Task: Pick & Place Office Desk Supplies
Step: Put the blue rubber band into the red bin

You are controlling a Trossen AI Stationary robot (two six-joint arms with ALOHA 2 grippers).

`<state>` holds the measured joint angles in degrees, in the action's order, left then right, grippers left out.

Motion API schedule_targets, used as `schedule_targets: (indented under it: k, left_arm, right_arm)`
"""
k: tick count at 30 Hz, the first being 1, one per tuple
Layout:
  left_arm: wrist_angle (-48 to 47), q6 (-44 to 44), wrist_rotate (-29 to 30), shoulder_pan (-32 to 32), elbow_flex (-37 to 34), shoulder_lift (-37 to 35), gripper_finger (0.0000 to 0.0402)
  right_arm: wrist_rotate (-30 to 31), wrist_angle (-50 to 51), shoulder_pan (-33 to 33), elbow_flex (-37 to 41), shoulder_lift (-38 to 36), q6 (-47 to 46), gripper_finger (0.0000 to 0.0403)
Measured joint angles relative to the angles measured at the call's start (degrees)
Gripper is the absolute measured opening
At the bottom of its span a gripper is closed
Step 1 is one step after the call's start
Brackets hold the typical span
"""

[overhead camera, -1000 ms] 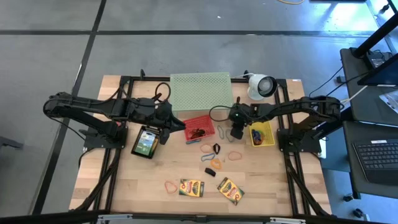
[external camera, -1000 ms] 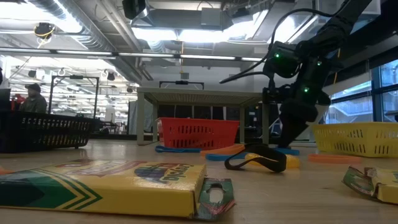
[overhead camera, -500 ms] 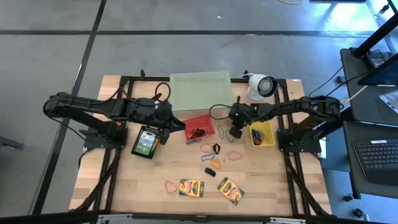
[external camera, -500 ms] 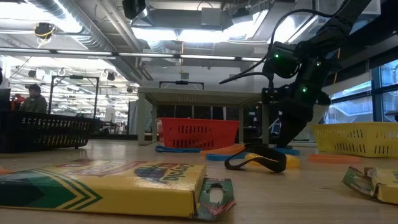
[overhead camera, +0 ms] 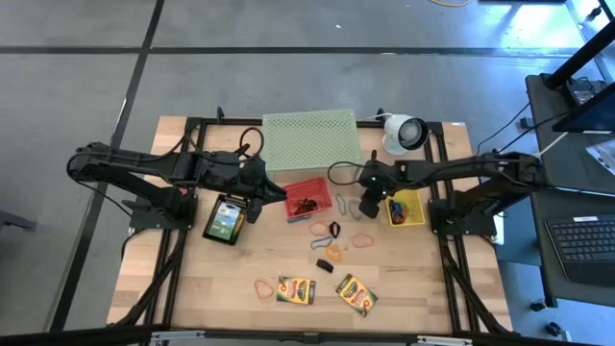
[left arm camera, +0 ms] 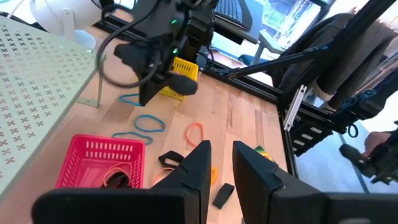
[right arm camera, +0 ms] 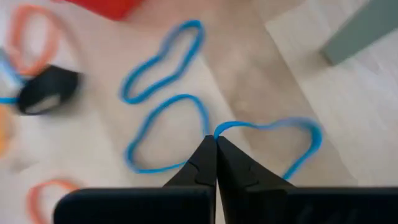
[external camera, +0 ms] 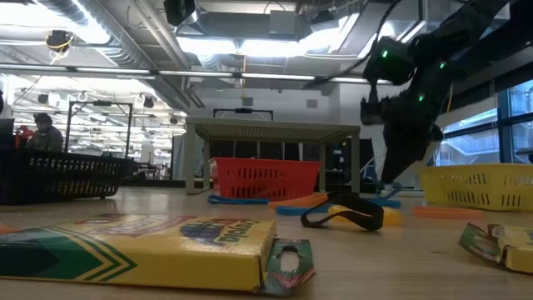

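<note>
My dark right end effector (right arm camera: 216,146) pinches a blue rubber band (right arm camera: 273,140). I see a red basket (overhead camera: 308,196), a yellow basket (overhead camera: 405,208), yellow-and-green crayon boxes (overhead camera: 297,289), a pale green mesh stand (overhead camera: 312,140) and the light wood counter (overhead camera: 423,279).

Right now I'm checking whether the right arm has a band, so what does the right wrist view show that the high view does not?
Only the right wrist view shows the right end effector shut on a blue rubber band. Only the high view shows the two crayon boxes near the front edge and the waiting left end effector. Both show the red basket and loose blue bands.
</note>
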<state>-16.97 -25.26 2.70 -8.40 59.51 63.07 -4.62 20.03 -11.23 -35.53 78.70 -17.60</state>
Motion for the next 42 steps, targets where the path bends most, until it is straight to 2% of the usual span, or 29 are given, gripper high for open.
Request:
schedule_targets:
  k: [8, 13, 20, 34, 42]
  left_arm:
    - [0.00, 0.44, 0.02, 0.00, 0.00, 0.00, 0.0061]
    - [0.00, 1.39, 0.02, 0.00, 0.00, 0.00, 0.0061]
    - [-0.01, 1.21, 0.06, 1.08, 0.01, 0.00, 0.0061]
    - [0.00, 1.99, -2.77, 3.15, 0.01, 0.00, 0.0061]
    - [-0.02, 2.12, -5.12, 3.15, 0.00, 0.00, 0.0061]
  right_arm:
    - [-0.95, 1.56, 4.47, -1.57, -8.85, -7.32, 0.0000]
    - [-0.55, 1.23, 6.45, -7.25, -8.32, -7.71, 0.0000]
    - [-0.35, 1.21, 7.40, -17.60, -1.81, -5.05, 0.0000]
    - [-0.28, 0.98, 8.72, -35.27, 20.20, -3.39, 0.0000]
    - [0.74, 2.09, 8.72, -39.40, 25.28, -4.44, 0.0000]
